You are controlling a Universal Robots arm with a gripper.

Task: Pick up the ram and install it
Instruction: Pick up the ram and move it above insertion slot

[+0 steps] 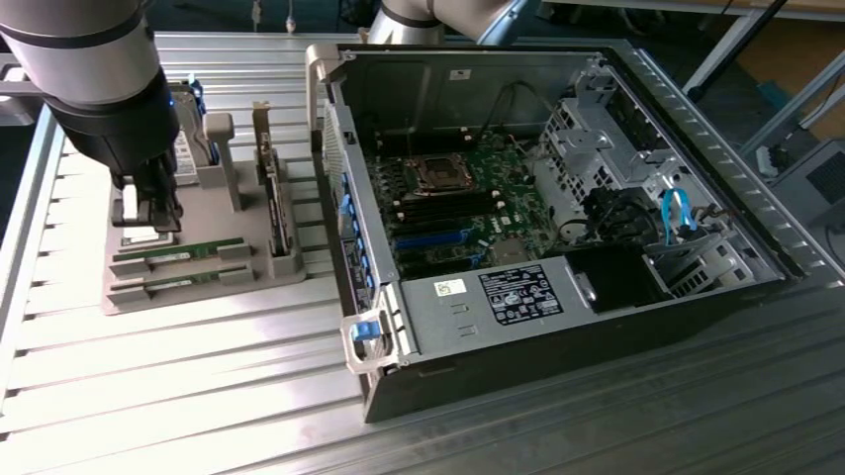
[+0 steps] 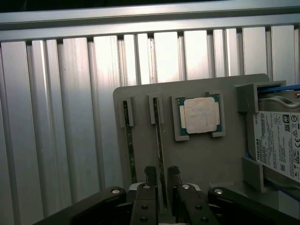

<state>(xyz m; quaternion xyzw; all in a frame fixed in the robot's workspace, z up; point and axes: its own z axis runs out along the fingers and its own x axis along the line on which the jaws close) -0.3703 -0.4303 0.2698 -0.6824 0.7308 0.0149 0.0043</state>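
Observation:
Two green ram sticks lie edge-up in slots of a grey holder. In the wrist view my gripper stands open, with one black fingertip on each side of the ram that lies nearer the processor chip. There is a small gap on both sides of that stick. The other ram stick lies one slot over. In the exterior view the gripper hangs just above the holder, over one end of the ram. The open computer case lies to the exterior view's right, with its motherboard exposed.
A square silver processor chip and a labelled hard drive also sit in the holder. Upright cards stand at the holder's case-side edge. The case's raised side wall lies between the holder and the motherboard. The table is ribbed aluminium.

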